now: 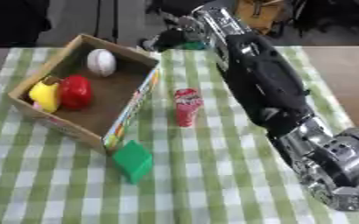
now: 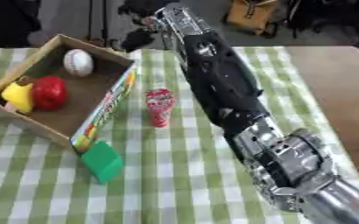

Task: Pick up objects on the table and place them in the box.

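An open cardboard box (image 1: 133, 101) lies at the left on the green-checked cloth. Inside are a white ball (image 1: 101, 61), a red rounded object (image 1: 75, 91) and a yellow object (image 1: 44, 96). A red packet (image 1: 187, 106) stands upright just right of the box. A green block (image 1: 133, 161) lies by the box's near corner. My right arm (image 1: 267, 83) stretches from the lower right to the far table edge. Its dark hand (image 1: 168, 40) hovers past the box's far right corner, with a bit of green (image 1: 192, 45) beside it.
Bare brown table (image 2: 328, 74) shows to the right of the cloth. Bags and chair legs stand on the floor beyond the far edge. Checked cloth (image 1: 68, 192) stretches across the near left.
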Robot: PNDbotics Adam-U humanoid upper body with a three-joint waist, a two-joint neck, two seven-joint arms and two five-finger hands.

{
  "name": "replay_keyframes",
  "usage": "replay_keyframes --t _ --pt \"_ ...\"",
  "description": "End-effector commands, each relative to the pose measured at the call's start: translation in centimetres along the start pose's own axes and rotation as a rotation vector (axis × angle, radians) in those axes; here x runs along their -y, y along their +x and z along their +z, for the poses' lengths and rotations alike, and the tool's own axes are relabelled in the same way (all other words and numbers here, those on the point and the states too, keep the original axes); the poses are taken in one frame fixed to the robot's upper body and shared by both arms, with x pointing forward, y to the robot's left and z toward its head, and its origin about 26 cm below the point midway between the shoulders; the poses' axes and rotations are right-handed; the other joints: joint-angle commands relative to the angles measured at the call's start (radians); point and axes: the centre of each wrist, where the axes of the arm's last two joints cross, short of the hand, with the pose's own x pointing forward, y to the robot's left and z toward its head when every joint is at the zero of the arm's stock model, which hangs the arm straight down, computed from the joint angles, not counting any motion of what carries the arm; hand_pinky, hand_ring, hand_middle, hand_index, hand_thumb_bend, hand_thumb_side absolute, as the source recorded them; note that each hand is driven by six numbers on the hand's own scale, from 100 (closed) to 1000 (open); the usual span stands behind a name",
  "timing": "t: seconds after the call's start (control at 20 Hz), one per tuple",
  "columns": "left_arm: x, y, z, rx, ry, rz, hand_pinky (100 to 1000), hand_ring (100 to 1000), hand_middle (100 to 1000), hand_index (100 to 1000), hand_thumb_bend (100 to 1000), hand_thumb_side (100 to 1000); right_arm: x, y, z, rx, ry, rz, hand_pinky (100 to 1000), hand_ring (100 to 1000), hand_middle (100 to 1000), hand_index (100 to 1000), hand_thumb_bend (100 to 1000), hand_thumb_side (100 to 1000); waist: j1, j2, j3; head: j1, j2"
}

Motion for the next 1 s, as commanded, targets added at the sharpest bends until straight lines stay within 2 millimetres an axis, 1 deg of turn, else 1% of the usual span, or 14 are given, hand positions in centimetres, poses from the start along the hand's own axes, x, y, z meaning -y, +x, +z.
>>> replay_keyframes --t 0.05,0.1,0.15,0.25,0.4,0.6,0.65,0.7,0.75,0.8,0.85,0.9,0.95,1.0 --pt "0.3 0.4 -0.6 0.022 -0.001 0.014 726 601 656 715 100 1000 0.6 -1.0 0.2 -0.023 0.026 0.004 1000 1000 1000 1000 494 721 0.007 -0.018 0.000 0.004 -0.009" --pt "0.2 0.4 -0.6 0.021 -0.001 0.012 726 601 656 715 100 1000 0.5 -1.2 0.3 -0.021 0.051 -0.001 1000 1000 1000 1000 494 721 0.007 -0.019 -0.002 0.005 -0.007" --pt "0.2 0.3 -0.6 0.021 -0.001 0.011 726 601 656 715 100 1000 0.4 -1.4 0.4 -0.017 0.072 -0.010 1000 1000 1000 1000 501 687 0.007 -0.020 -0.004 0.007 -0.006" --pt "0.2 0.3 -0.5 0.020 -0.001 0.008 726 601 655 715 100 1000 0.6 -1.8 0.6 -0.008 0.105 -0.029 1000 1000 1000 1000 504 672 0.008 -0.023 -0.007 0.010 -0.005" --pt "0.1 0.3 -0.5 0.018 -0.004 0.002 726 600 655 715 100 1000 0.9 -2.5 1.0 0.000 0.152 -0.043 1000 1000 1000 1000 503 672 0.007 -0.027 -0.015 0.015 -0.001" --pt "-0.1 0.3 -0.6 0.020 -0.004 -0.006 726 600 653 715 100 1000 0.6 -3.9 1.9 0.020 0.184 -0.055 1000 1000 1000 1000 504 686 0.006 -0.029 -0.026 0.027 0.003" --pt "-0.1 0.3 -0.6 0.020 -0.005 -0.007 726 600 653 715 100 1000 0.6 -4.2 2.2 0.029 0.179 -0.060 1000 1000 1000 1000 513 638 0.005 -0.029 -0.028 0.031 0.004" --pt "-0.1 0.3 -0.6 0.021 -0.005 -0.009 726 600 653 715 100 1000 0.6 -4.6 2.6 0.035 0.169 -0.065 1000 1000 1000 1000 512 675 0.005 -0.030 -0.030 0.035 0.005" --pt "-0.1 0.3 -0.6 0.021 -0.006 -0.011 726 600 653 715 100 1000 0.6 -4.9 2.9 0.040 0.158 -0.070 963 1000 1000 1000 527 653 0.004 -0.030 -0.031 0.038 0.006" --pt "-0.2 0.3 -0.6 0.022 -0.006 -0.013 726 600 653 715 100 1000 0.6 -5.2 3.3 0.047 0.135 -0.078 963 1000 1000 1000 527 653 0.004 -0.029 -0.032 0.042 0.006" --pt "-0.2 0.3 -0.6 0.022 -0.005 -0.014 727 600 653 715 100 1000 0.6 -5.4 3.7 0.051 0.113 -0.086 891 962 1000 1000 533 649 0.003 -0.029 -0.033 0.045 0.005" --pt "-0.2 0.3 -0.6 0.022 -0.005 -0.016 727 600 653 715 100 1000 0.5 -5.7 4.0 0.055 0.083 -0.098 891 962 1000 1000 533 649 0.003 -0.028 -0.034 0.050 0.005" --pt "-0.2 0.3 -0.6 0.022 -0.005 -0.017 727 599 652 715 100 1000 0.3 -5.8 4.3 0.058 0.063 -0.107 859 934 1000 1000 526 662 0.003 -0.027 -0.034 0.053 0.005" --pt "-0.2 0.3 -0.7 0.023 -0.006 -0.018 727 599 652 715 100 1000 0.0 -6.0 4.5 0.060 0.050 -0.116 859 934 1000 1000 526 662 0.003 -0.026 -0.035 0.057 0.005"
